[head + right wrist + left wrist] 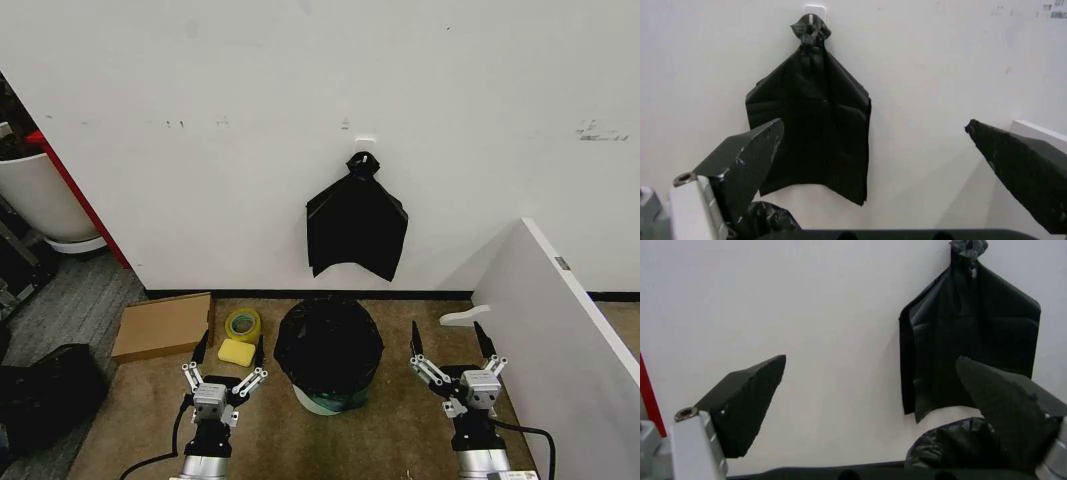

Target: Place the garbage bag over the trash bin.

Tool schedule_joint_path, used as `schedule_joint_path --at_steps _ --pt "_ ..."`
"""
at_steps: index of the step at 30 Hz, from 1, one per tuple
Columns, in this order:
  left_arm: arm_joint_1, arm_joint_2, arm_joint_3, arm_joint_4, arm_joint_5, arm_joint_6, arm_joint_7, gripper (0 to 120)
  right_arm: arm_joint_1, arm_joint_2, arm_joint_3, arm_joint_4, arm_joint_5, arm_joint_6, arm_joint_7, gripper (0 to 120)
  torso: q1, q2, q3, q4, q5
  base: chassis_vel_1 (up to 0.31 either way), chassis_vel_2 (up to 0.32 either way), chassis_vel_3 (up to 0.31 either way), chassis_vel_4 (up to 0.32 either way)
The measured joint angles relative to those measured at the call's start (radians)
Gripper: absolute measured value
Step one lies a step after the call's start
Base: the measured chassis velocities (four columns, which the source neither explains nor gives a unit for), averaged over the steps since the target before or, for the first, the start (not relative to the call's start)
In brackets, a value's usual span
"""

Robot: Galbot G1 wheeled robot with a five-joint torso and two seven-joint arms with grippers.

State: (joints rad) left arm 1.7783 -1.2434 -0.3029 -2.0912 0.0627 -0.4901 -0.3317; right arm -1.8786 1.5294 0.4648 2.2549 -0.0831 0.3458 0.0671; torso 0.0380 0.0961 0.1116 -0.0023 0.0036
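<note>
At lower centre of the head view the garbage bag (328, 345) drapes the trash bin (325, 402), thin, light, slippery film I judge best pinched at its rim folds, while my left gripper (228, 358) and right gripper (449, 344) flank it, jaws apart.

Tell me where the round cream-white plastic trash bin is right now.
In the head view, the round cream-white plastic trash bin stands on the floor centrally between both tools, draped by the glossy black garbage bag, below the hanging black bundle.

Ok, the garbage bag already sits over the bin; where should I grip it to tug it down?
Probably the crinkled edge of the garbage bag low on the trash bin, from either flank: left gripper and right gripper stand open beside it.
</note>
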Motion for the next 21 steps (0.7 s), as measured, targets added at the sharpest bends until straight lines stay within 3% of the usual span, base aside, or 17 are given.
schedule_joint_path --at_steps 21 --pt "-0.004 0.0 0.013 0.007 -0.002 0.01 0.004 100 0.0 0.0 0.0 0.0 0.0 0.0 0.0 100 0.0 0.0 0.0 0.0 0.0 0.0 0.0 0.0 0.0"
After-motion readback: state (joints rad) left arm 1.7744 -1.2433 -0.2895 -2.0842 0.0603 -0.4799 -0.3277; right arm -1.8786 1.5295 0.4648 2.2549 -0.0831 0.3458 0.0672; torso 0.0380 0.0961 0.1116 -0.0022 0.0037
